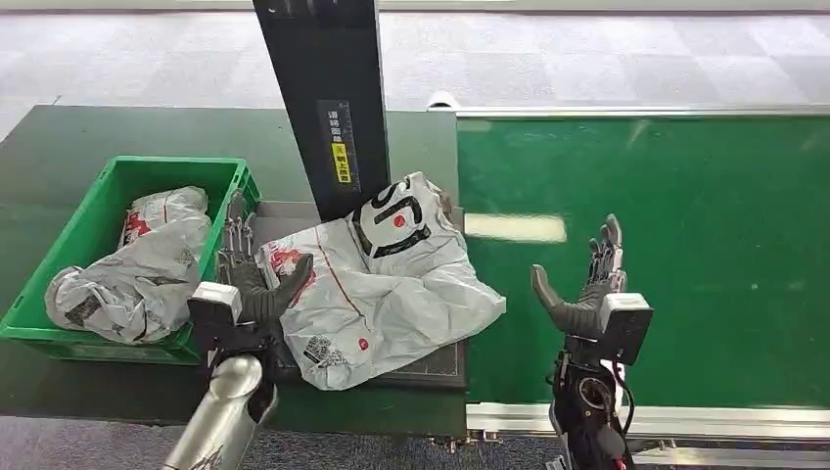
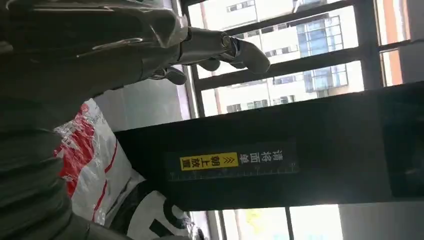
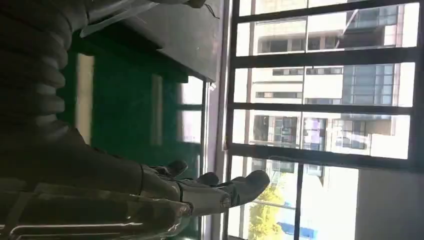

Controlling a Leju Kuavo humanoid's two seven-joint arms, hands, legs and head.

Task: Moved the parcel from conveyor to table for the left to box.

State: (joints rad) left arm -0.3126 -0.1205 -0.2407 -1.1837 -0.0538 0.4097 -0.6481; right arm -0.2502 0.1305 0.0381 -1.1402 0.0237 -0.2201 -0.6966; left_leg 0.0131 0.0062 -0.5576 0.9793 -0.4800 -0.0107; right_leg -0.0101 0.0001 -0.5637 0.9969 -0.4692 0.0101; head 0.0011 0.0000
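Fingers (image 1: pixel 238 235) spread on both hands; one parcel (image 1: pixel 377 284) on table, two in crate (image 1: pixel 117 186).

White crumpled plastic parcel (image 1: pixel 377 289) with red and black print lies flat on the bench (image 1: pixel 59 137), between the green box (image 1: pixel 93 225) and green conveyor (image 1: pixel 685 196), its far end against a black post (image 1: pixel 328 98).

The head view looks steeply down from above the surface (image 1: pixel 59 137), while both wrist views, close behind their hands, look upward, sharing the windows (image 2: pixel 280 55).
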